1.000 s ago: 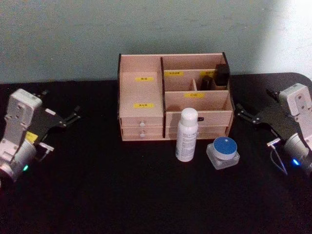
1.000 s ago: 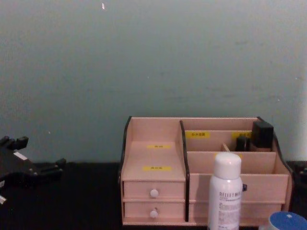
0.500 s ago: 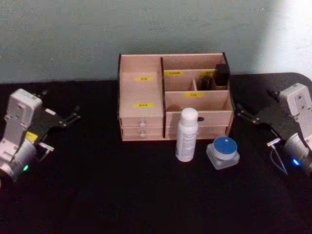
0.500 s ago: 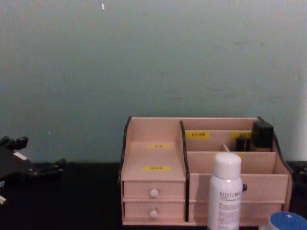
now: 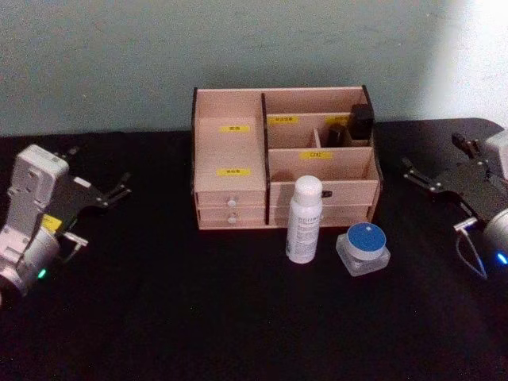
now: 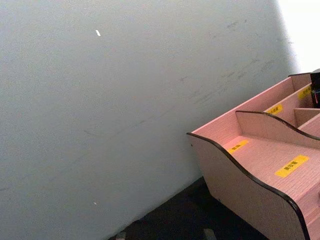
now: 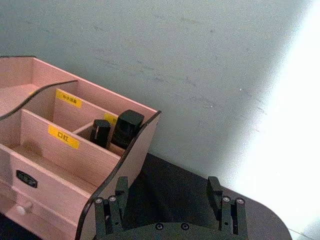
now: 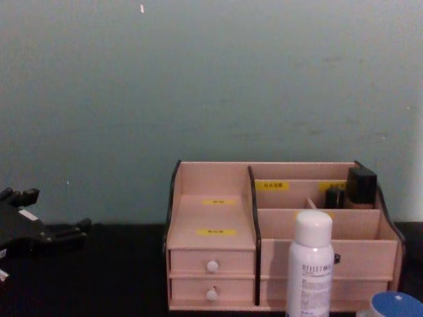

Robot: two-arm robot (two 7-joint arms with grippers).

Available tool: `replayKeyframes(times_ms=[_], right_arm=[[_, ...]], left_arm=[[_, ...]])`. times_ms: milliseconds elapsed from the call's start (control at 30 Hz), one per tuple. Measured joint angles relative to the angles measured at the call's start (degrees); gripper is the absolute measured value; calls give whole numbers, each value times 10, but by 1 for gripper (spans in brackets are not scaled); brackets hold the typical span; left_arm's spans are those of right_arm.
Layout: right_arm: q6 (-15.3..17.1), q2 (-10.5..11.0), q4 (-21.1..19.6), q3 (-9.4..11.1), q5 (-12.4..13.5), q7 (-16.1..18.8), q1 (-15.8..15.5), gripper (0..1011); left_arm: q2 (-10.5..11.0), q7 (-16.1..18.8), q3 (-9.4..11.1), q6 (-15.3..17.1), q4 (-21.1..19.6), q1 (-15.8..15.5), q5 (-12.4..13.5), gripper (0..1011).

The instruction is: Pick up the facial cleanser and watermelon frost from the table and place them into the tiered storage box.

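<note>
The facial cleanser is a tall, slim white bottle with a rounded cap and small grey lettering. It stands upright on the black table just in front of the tiered storage box, nearly as tall as the box in the chest view. The watermelon frost is a squat clear jar with a flat blue lid, on the table just beside the bottle on the robot's right. The box is pale pink wood with black-edged side panels, yellow labels and white-knobbed drawers; small black items stand in a rear right compartment. The left gripper hangs above the table well to the left, its fingers spread with nothing between them. The right gripper is equally empty, fingers parted. Compared with half a second ago, the right arm has pulled outward — its pale wrist housing now sits mostly past the view's edge — while bottle, jar and left arm remain in place.
</note>
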Motion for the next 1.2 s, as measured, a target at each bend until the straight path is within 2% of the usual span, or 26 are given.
replayKeyframes(times_ms=[100, 233, 500, 733, 900, 1200], right_arm=[[-2, 12, -22, 12, 8, 11, -18, 1003], [-13, 33, -59, 22, 21, 43, -47, 1003], [-27, 50, -98, 20, 37, 107, -73, 1003], [-26, 48, -109, 6, 54, 171, -78, 1003], [-17, 43, -107, -2, 64, 201, -75, 1003], [11, 20, -82, -20, 76, 253, -53, 1002]], left_arm=[[0, 0, 0, 0, 0, 0, 0, 1001], [0, 0, 0, 0, 0, 0, 0, 1001], [0, 0, 0, 0, 0, 0, 0, 1001], [0, 0, 0, 0, 0, 0, 0, 1001], [0, 0, 0, 0, 0, 0, 0, 1002], [0, 0, 0, 0, 0, 0, 0, 1001]])
